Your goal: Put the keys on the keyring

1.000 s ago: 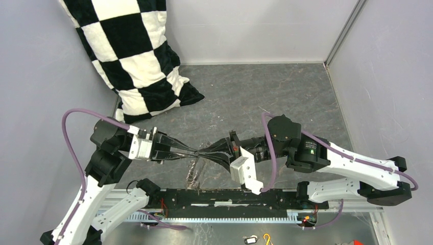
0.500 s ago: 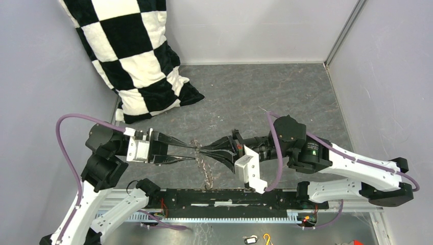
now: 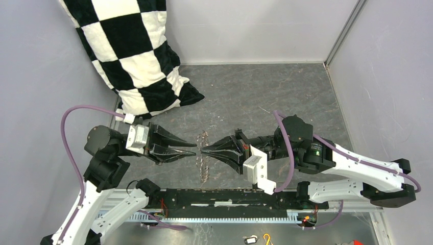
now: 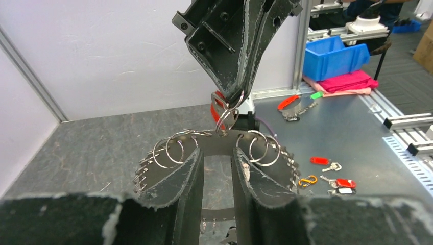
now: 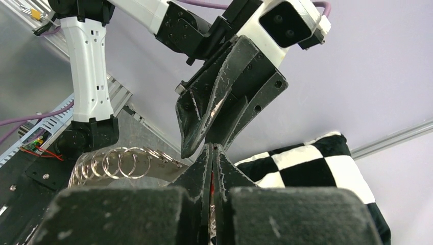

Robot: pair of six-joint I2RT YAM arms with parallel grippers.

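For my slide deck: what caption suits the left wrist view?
Open left gripper faces the keyring while the right gripper pinches a small ring above.

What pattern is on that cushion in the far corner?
The cushion has big black and white checks, clearest in the top external view.

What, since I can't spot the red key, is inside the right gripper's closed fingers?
The right gripper pinches small rings on the keyring. A red sliver shows between its fingers, possibly the key's head; the rest is covered.
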